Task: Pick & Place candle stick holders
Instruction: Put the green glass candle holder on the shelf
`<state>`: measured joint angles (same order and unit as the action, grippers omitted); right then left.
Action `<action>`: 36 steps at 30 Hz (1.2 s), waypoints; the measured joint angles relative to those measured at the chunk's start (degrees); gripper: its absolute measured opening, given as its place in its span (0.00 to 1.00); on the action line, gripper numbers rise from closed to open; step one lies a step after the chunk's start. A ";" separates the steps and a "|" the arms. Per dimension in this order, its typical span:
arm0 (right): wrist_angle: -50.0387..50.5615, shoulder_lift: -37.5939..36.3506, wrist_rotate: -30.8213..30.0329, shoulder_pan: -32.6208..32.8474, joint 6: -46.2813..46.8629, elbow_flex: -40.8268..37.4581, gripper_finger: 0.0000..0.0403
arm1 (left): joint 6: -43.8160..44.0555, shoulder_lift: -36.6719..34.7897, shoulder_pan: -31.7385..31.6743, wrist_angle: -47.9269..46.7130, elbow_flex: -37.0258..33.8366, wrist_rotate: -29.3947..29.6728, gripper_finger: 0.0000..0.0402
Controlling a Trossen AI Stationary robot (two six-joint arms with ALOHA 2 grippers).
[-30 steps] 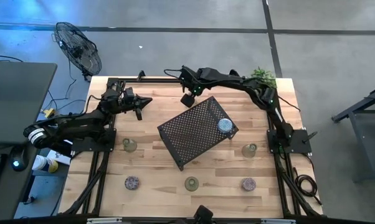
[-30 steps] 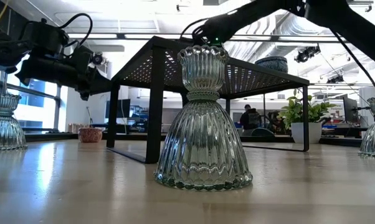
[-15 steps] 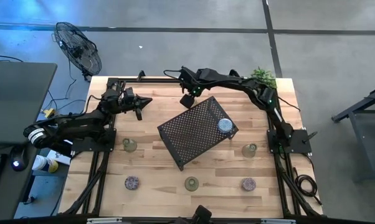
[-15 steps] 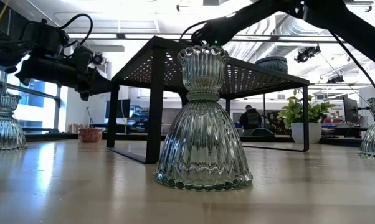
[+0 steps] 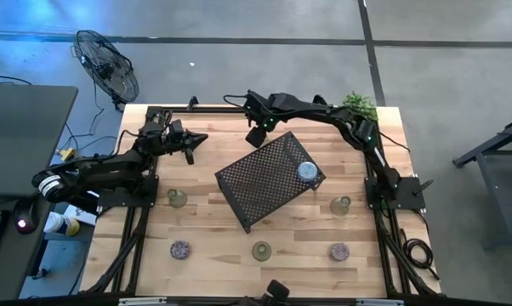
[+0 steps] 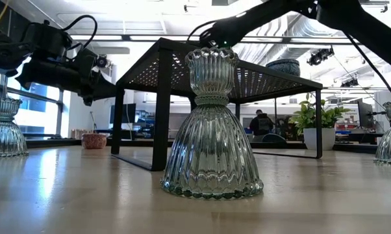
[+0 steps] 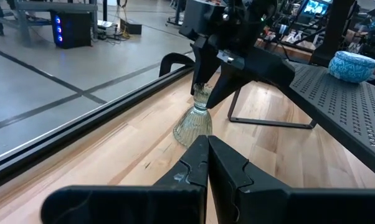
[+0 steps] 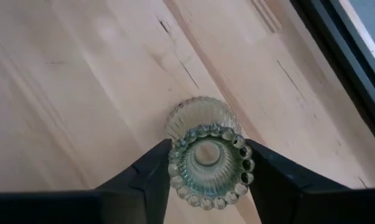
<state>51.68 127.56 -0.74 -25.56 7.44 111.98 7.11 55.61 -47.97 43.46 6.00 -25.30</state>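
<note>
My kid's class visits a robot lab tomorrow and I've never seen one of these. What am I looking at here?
Two dark robot arms work at a wooden table. One camera looks straight down, one sits at table height, and one rides on each wrist. A black mesh tray stands upturned mid-table with a small blue patterned bowl on it; small glass candle stick holders stand around it. The right gripper is around a clear holder near the table's far edge. The left gripper is shut, holding nothing, toward the table's far left.
</note>
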 joint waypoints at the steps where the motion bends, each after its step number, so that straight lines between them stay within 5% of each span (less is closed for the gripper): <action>1: 0.25 -0.26 0.03 0.00 0.00 0.15 0.43 | 0.00 0.00 0.00 0.00 0.00 0.00 0.00; 8: 5.19 -3.08 -1.19 -0.04 0.00 5.84 0.42 | 0.00 -0.02 0.00 -0.05 0.00 -0.21 0.00; 16: 22.28 -3.95 -3.59 0.19 -0.33 23.07 0.42 | 0.00 -0.02 0.00 -0.06 0.00 -0.52 0.00; 28: 26.90 -21.68 -5.72 4.11 7.66 9.84 0.42 | 0.02 -0.01 0.00 -0.02 0.00 -0.74 0.00; 36: 20.51 -27.73 -5.10 7.36 9.09 -5.30 0.42 | 0.02 -0.01 0.00 0.08 0.00 -0.72 0.00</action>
<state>72.19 99.83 -5.84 -18.21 16.53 106.68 7.14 55.60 -47.97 43.54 6.00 -26.02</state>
